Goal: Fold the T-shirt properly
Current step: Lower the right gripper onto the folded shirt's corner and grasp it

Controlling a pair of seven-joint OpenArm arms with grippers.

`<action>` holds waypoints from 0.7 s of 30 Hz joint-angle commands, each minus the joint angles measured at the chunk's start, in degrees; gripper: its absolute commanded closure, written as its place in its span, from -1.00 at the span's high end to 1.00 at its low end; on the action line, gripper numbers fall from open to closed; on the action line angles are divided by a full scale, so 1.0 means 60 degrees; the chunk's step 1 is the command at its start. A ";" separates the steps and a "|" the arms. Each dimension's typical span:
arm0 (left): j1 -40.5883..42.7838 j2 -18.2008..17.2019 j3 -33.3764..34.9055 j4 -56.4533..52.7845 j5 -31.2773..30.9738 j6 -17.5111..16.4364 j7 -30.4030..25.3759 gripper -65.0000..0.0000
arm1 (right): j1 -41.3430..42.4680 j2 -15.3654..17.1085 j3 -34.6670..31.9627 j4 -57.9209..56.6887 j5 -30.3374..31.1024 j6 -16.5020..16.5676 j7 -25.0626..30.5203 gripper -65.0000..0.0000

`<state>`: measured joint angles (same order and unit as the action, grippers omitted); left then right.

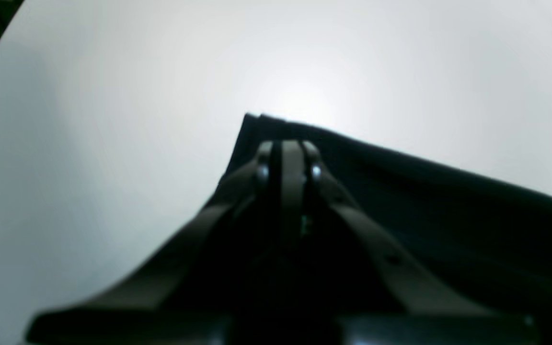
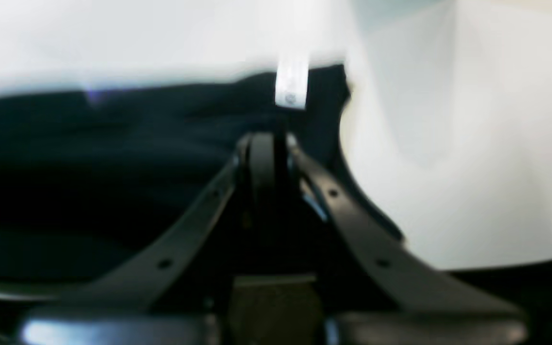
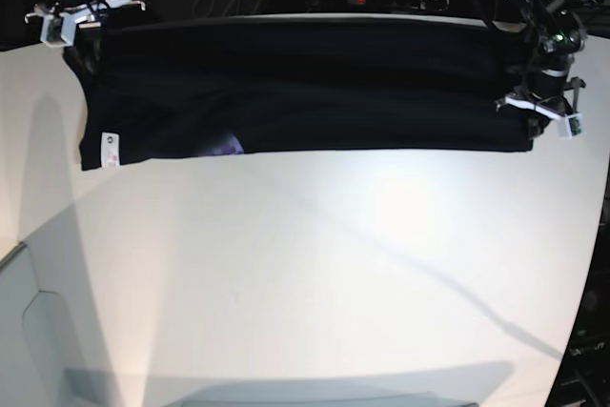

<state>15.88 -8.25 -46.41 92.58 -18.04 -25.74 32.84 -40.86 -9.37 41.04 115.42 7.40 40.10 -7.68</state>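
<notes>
Stretching limply between the clenched left gripper (image 1: 288, 146) and right gripper (image 2: 266, 139), the black T-shirt (image 3: 305, 92) is gripped at its end edges; soft, light, sag-prone cloth is judged.

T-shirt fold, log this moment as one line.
T-shirt: stretched in a band, far table edge | left gripper: shut on T-shirt | right gripper: shut on T-shirt

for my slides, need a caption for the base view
Both grippers, left and right, shut on opposite ends of the black T-shirt, stretched above the white table.
</notes>
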 commanded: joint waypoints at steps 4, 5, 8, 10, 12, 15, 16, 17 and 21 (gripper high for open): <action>0.0145 -0.0141 -0.0052 0.0153 -0.0106 0.0018 -0.0250 -1.00 | 0.1177 0.0061 0.0054 0.0156 -0.0654 -0.0016 -0.0705 -1.00; 0.0189 -0.0141 -0.0052 0.0153 -0.0106 0.0018 -0.0250 -1.00 | 0.1426 0.0061 0.0054 0.0156 -0.0816 -0.0016 -0.0925 -1.00; 0.0262 -0.0141 -0.0052 0.0153 -0.0077 0.0018 -0.0250 -1.00 | 0.2290 0.0061 0.0054 0.0156 -0.1196 -0.0016 -0.1335 -1.00; 0.0291 -0.0141 -0.0052 0.0153 -0.0077 0.0018 -0.0250 -1.00 | 0.2715 0.0061 0.0025 0.0141 -0.1519 -0.0016 -0.1555 -1.00; 0.0364 -0.0141 -0.0052 0.0153 -0.0092 0.0018 -0.0250 -1.00 | 0.3184 0.0061 0.0010 0.0127 -0.1914 -0.0016 -0.1745 -1.00; 0.0408 -0.0127 -0.0052 0.0153 -0.0106 0.0018 -0.0265 -1.00 | 0.3770 0.0061 0.0010 -0.0137 -0.2354 -0.0016 -0.2126 -1.00; 0.0408 -0.0127 -0.0052 0.0153 -0.0106 0.0018 -0.0265 -1.00 | 0.3946 0.0061 -0.0004 -0.0298 -0.2515 -0.0016 -0.2258 -1.00; 0.0408 -0.0127 -0.0052 0.0153 -0.0106 0.0018 -0.0265 -1.00 | 0.4107 0.0061 -0.0004 -0.0547 -0.2662 -0.0016 -0.2361 -1.00; 0.0408 -0.0127 -0.0052 0.0153 -0.0106 0.0018 -0.0265 -1.00 | 0.4371 0.0061 -0.0019 -0.1324 -0.3555 -0.0016 -0.2390 -1.00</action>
<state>18.33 -8.08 -46.39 92.58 -18.17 -25.74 32.77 -14.98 -9.37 40.82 106.59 -14.31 40.03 -22.81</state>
